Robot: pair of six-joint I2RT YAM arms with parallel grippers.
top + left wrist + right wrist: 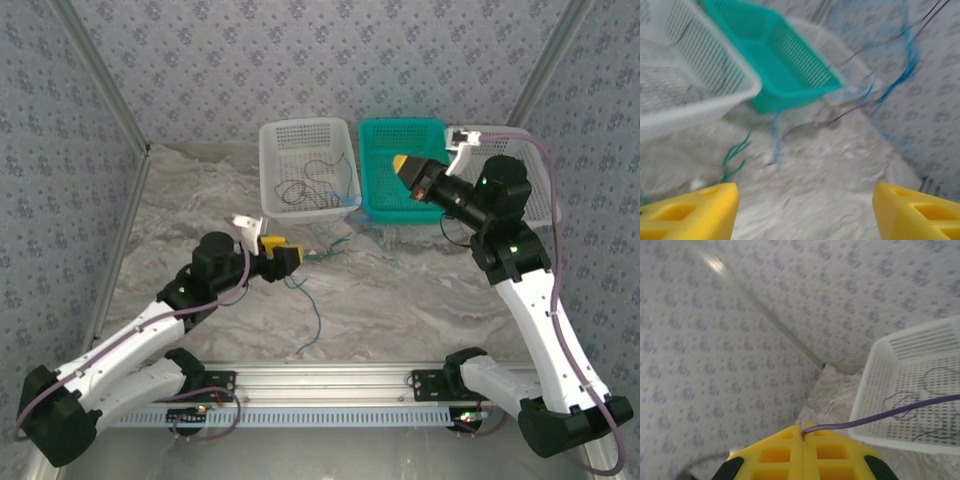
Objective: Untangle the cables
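Note:
Thin dark cables (305, 190) lie in the left white basket (275, 135). On the table a blue cable (312, 315) trails toward the front, with a green cable (330, 248) by the baskets. My left gripper (282, 252) hovers open just left of them. Its wrist view is blurred, and the gripper (805, 212) there has nothing between its fingers, with the green cable (735, 155) and blue cable (776, 130) ahead. My right gripper (403, 164) is raised over the teal basket (400, 135). In its wrist view the gripper (804, 432) is shut on a thin purple cable (890, 415).
A second white basket (545, 175) stands at the back right, partly hidden by the right arm. The three baskets line the back wall. In the right wrist view a white basket (880, 390) holds thin dark wires (900, 400). Patterned walls close in the marble table (400, 300).

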